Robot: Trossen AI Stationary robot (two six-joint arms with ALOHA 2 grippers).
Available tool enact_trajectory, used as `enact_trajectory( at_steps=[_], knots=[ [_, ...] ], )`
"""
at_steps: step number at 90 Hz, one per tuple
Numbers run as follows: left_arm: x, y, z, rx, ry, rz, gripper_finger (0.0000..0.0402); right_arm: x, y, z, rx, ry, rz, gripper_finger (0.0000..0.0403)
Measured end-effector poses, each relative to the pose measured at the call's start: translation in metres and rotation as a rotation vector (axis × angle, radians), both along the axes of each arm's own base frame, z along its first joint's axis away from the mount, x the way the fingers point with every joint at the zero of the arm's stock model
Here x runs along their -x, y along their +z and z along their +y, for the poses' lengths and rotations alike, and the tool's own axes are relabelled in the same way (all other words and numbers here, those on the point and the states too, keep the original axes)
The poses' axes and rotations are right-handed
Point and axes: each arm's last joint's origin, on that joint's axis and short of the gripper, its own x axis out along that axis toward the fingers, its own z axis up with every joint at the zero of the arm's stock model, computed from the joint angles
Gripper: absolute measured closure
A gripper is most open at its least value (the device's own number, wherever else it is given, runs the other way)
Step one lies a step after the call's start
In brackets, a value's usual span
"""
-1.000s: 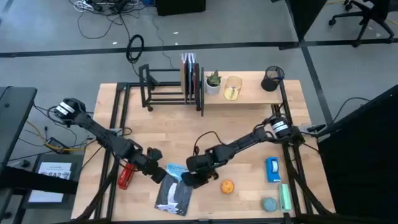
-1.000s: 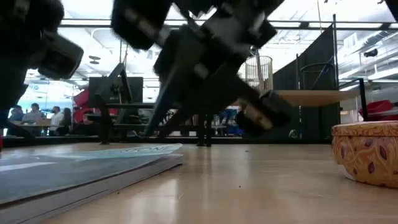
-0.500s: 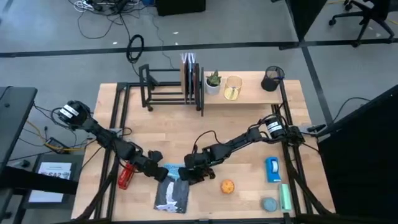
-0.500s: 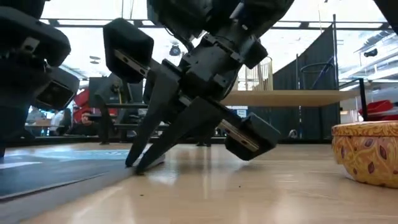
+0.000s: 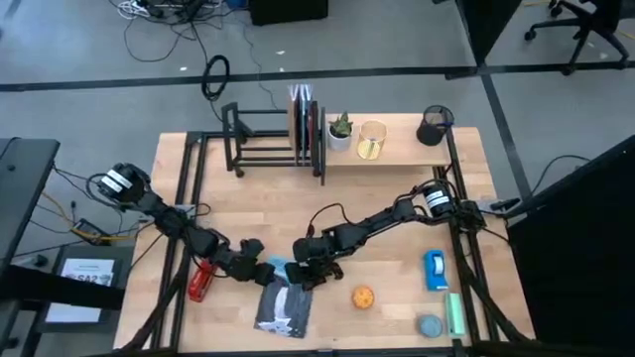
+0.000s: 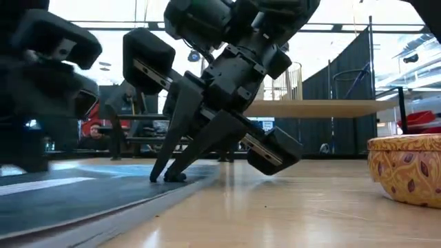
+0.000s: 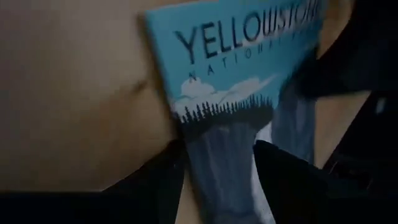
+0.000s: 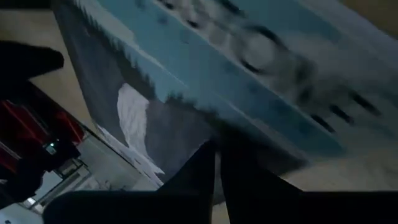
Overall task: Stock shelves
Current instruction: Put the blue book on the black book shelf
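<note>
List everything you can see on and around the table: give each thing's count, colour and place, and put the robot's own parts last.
Book: one, blue and grey Yellowstone cover, flat near the front edge.
Rack: one, black, back left, holding upright books.
Plank shelf: one, pale wood, back right.
Plant, gold wire cup, black mesh cup: one each, on the plank shelf.
Red object: one, front left.
Orange lidded pot: one, front centre-right.
Blue tape dispenser, round tin, green tube: one each, front right.
Left gripper, right gripper: dark, both at the book's far end.
</note>
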Motion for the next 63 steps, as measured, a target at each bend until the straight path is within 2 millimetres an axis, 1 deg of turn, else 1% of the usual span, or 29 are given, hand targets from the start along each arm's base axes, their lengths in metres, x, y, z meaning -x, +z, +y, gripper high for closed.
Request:
enact_trajectory(
  at_steps=[16,32,63],
  knots=[
    [-0.003,0.004,-0.002,0.021,0.004,-0.042,0.0229,0.002,-0.001,0.000,0.012,0.036,0.005,0.0403],
    [-0.003,0.005,-0.002,0.032,-0.002,-0.049,0.0229,0.004,0.005,-0.001,0.059,0.048,-0.010,0.0403],
    [-0.007,0.011,-0.004,0.033,0.011,-0.122,0.0229,0.004,0.005,-0.003,0.083,0.068,-0.022,0.0403]
  ],
)
